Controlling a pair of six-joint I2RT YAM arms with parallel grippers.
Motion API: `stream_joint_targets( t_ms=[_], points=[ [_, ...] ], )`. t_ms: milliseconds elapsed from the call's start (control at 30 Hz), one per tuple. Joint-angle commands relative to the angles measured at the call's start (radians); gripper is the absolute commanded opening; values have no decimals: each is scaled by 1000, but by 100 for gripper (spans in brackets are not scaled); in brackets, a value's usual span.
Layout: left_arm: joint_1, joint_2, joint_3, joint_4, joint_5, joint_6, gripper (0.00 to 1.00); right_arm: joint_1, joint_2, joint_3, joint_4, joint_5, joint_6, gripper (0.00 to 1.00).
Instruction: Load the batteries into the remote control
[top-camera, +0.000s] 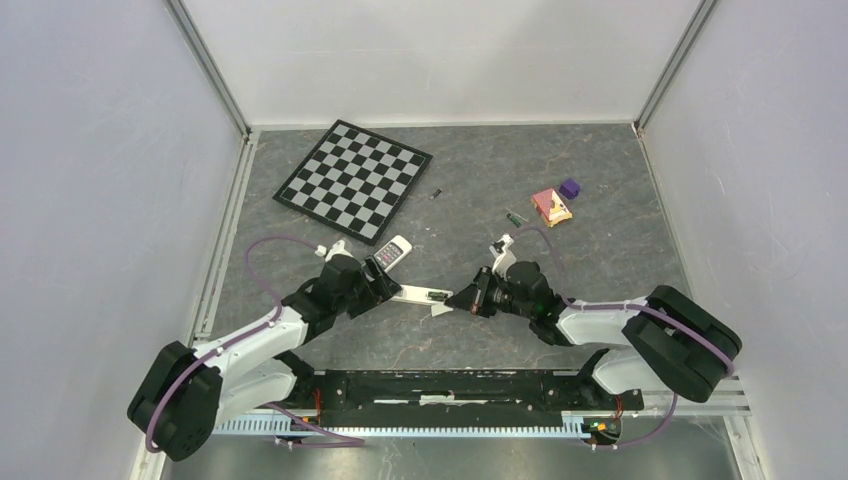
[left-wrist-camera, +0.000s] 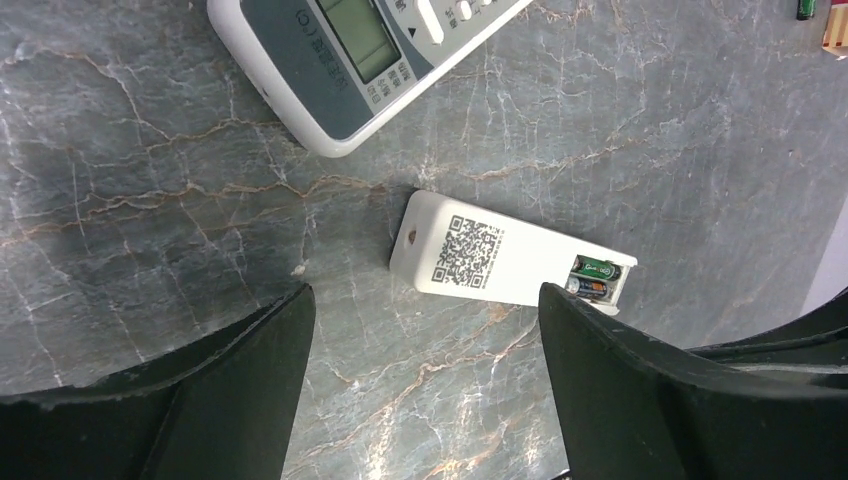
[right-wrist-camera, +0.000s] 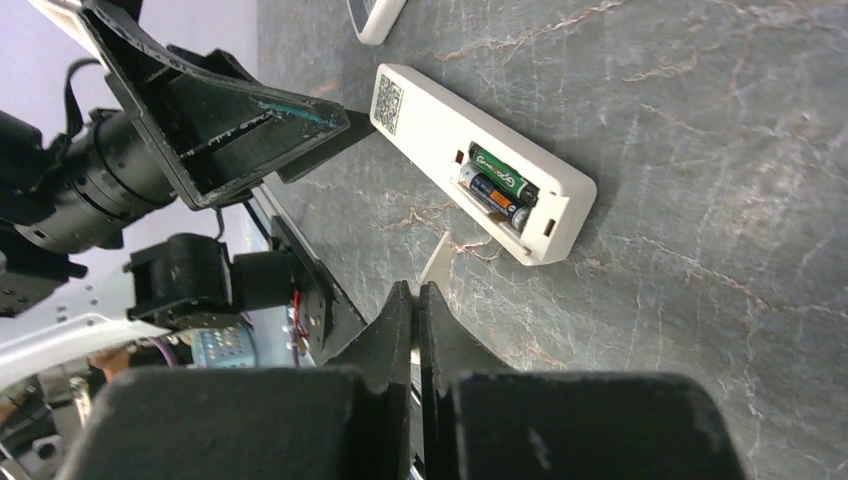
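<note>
The white remote control (left-wrist-camera: 500, 255) lies face down on the table, its QR label up and its end compartment uncovered. Two batteries sit side by side in it, one green (right-wrist-camera: 500, 175) and one dark (right-wrist-camera: 497, 197). My left gripper (left-wrist-camera: 423, 300) hovers just above the remote's near side, jaws wide open and holding nothing. My right gripper (right-wrist-camera: 415, 290) is shut on a thin pale cover piece (right-wrist-camera: 437, 262) beside the compartment end. Two loose batteries (top-camera: 437, 193) (top-camera: 516, 217) lie farther back on the table.
A second, larger remote (top-camera: 393, 252) with a display lies just behind the left gripper. A chessboard (top-camera: 355, 180) sits at the back left. A purple block (top-camera: 570, 187) and a yellow-pink block (top-camera: 552, 207) are at the back right. White walls enclose the table.
</note>
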Motion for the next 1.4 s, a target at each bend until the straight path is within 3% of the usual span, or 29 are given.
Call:
stream_joint_targets(
  t_ms=[0,267,467,1367],
  points=[
    [-3,10,35,-6,-50,48,89,7,13,-70,306,94,180,0],
    [-3,19,51,1,-74,77,90,10,99,-104,465,112,268,0],
    [-1,44,66,9,-61,100,75,18,137,-124,540,179,284,0],
    [13,71,68,23,-45,119,74,18,337,-84,612,190,316,0]
  ],
)
